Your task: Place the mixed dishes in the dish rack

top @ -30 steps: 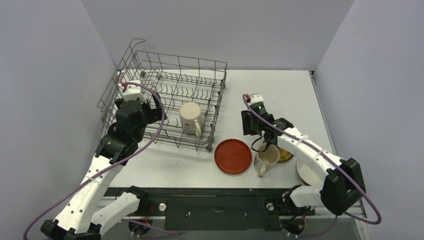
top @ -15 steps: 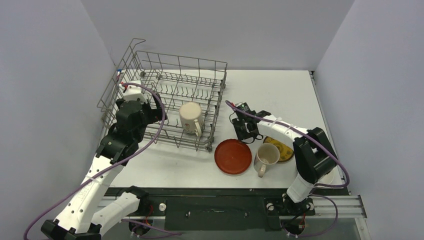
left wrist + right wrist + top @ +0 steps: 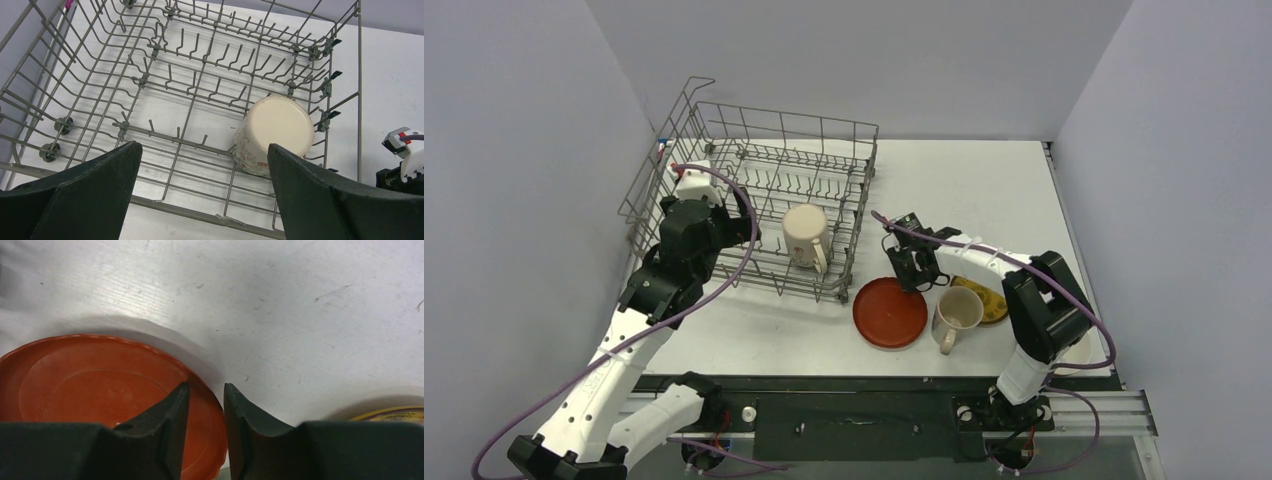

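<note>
The grey wire dish rack stands at the back left. A cream mug lies upside down inside it. My left gripper hovers open over the rack's near side, holding nothing. The red plate lies flat on the table. My right gripper is low over its far right rim, jaws a narrow gap apart with the rim showing between them. A second mug stands upright beside the yellow saucer.
A white bowl at the front right is mostly hidden behind the right arm's elbow. Grey walls close in the table on three sides. The rack's tall mesh side stands just left of the red plate.
My right gripper has moved from above the upright mug left and down to the red plate's rim, and its jaws have narrowed. The left arm has barely moved.
</note>
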